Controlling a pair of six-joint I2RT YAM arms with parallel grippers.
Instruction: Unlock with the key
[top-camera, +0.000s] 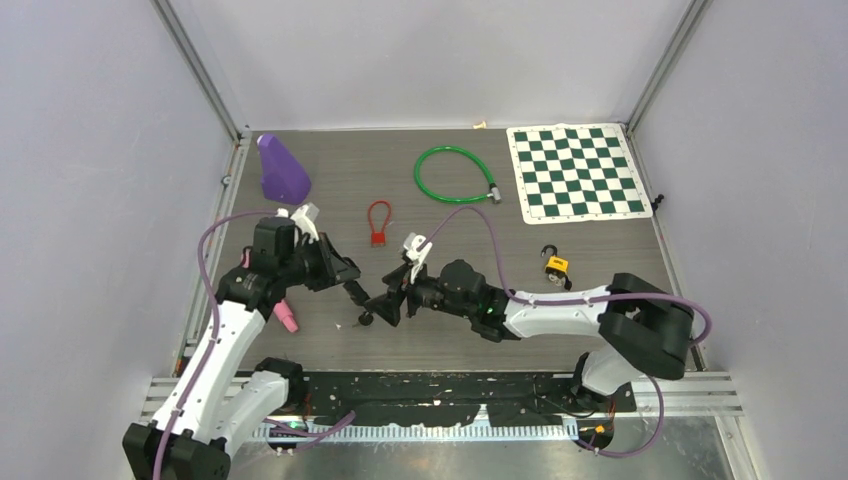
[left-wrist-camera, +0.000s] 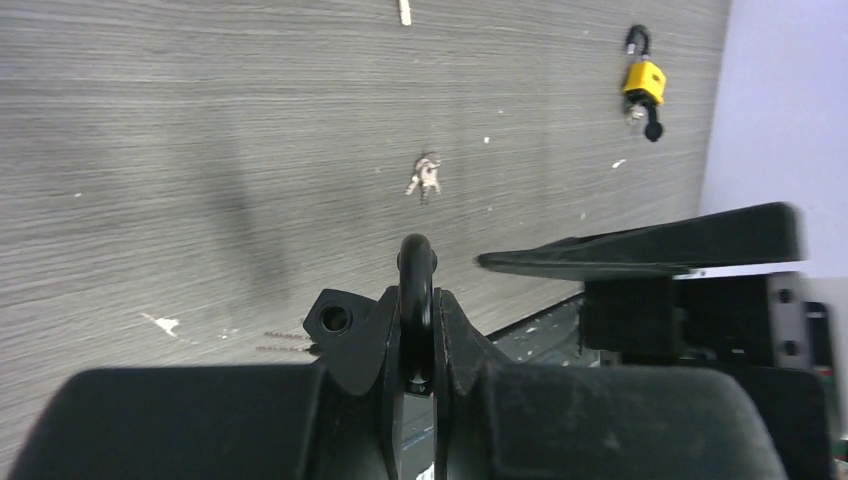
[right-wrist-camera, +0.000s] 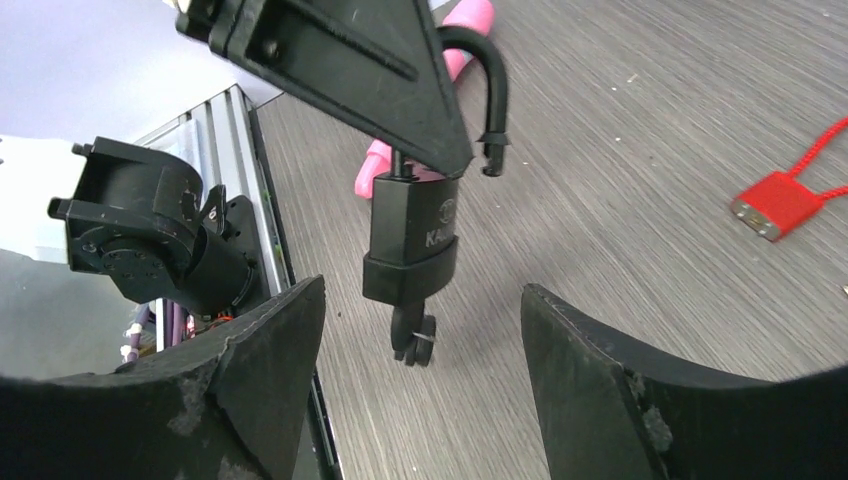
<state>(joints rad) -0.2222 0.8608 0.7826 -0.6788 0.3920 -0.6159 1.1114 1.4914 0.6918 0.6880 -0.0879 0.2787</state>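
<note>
Left gripper (left-wrist-camera: 417, 320) clenches the shackle (right-wrist-camera: 488, 80); the padlock (right-wrist-camera: 410, 240), likely heavy rigid metal, hangs near the red lock (top-camera: 379, 226), bases-side. Right gripper (right-wrist-camera: 420, 300), released, flanks the small key (right-wrist-camera: 413, 338): pinch its head.

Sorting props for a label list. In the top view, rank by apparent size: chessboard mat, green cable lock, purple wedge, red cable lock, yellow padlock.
1. chessboard mat
2. green cable lock, by the span of its loop
3. purple wedge
4. red cable lock and yellow padlock: both small and too alike to rank.
</note>
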